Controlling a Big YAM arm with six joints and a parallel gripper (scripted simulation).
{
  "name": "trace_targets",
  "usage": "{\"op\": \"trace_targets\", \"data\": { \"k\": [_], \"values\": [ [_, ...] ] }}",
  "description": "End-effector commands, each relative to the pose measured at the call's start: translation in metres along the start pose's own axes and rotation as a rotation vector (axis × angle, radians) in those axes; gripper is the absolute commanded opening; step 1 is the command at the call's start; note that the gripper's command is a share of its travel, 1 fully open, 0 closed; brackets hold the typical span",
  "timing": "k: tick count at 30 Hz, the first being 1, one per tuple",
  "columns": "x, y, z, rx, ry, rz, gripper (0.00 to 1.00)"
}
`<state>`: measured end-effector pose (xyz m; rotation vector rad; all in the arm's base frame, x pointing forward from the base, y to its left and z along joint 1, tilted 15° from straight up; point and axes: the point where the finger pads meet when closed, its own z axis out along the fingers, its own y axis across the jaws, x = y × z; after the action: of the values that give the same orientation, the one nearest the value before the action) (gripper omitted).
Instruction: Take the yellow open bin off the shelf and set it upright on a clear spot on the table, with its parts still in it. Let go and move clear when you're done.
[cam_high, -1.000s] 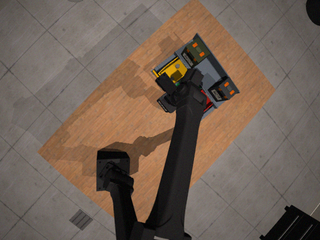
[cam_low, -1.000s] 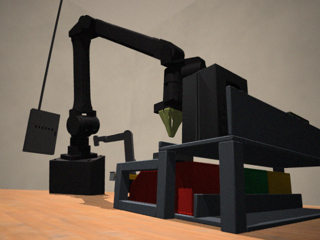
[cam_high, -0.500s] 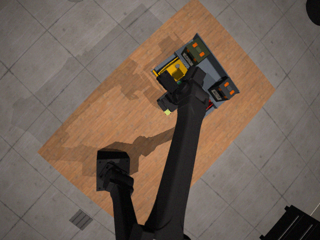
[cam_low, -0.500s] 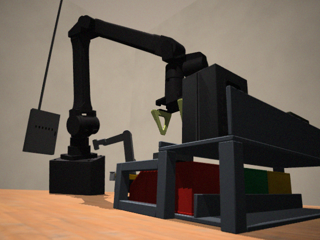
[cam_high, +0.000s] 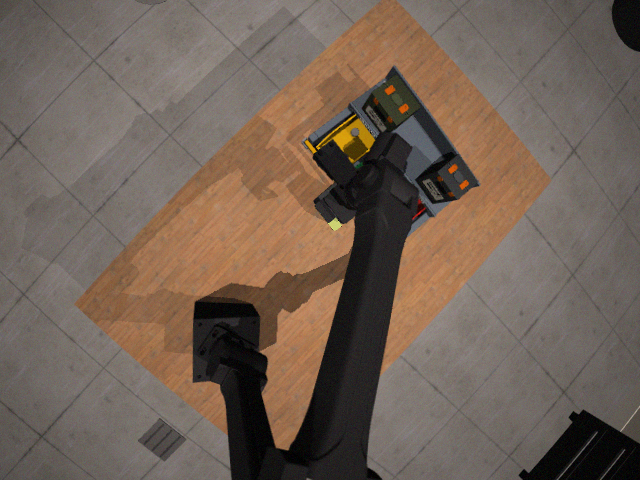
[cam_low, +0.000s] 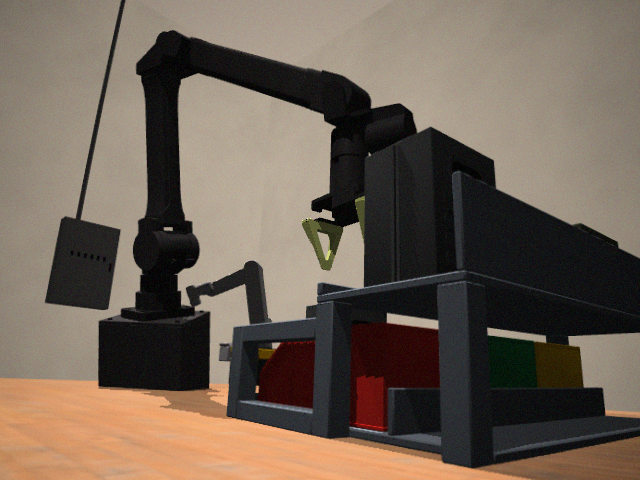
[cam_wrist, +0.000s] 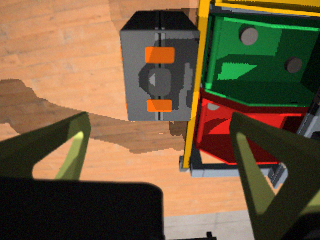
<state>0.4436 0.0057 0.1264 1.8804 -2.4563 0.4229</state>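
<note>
Spreading the gripper (cam_high: 333, 204) (cam_low: 344, 254) (cam_wrist: 160, 119) wide, gripping nothing; apparently approaching, now needing alignment and lowering to the yellow bin (cam_high: 343, 136) (cam_low: 558, 364) (cam_wrist: 272, 6). Seeing it sitting on the shelf (cam_high: 439, 124) (cam_low: 465, 361) (cam_wrist: 220, 171), holding a grey part (cam_high: 355, 132); then finding green (cam_high: 360, 166) (cam_low: 511, 361) (cam_wrist: 257, 57) holding two, red (cam_high: 419, 210) (cam_low: 398, 351) holding at least one.

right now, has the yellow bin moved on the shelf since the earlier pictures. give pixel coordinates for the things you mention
No, the yellow bin (cam_high: 345, 135) shows no shift: it sits in the same place beside the olive case (cam_high: 397, 98) in the top view.
</note>
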Motion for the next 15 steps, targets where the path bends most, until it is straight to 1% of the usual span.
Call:
{"op": "trace_targets", "data": {
  "k": [1,8,13,15],
  "values": [
    [0.0028,-0.0056,-0.0094,0.010,-0.003,0.024,1.00],
    [0.0029,-0.0053,-0.0089,0.009,-0.003,0.023,1.00],
    [0.0033,-0.0036,-0.0060,0.003,-0.001,0.023,1.00],
    [0.0034,-0.0022,-0.0017,-0.001,0.001,0.023,1.00]
  ]
}}
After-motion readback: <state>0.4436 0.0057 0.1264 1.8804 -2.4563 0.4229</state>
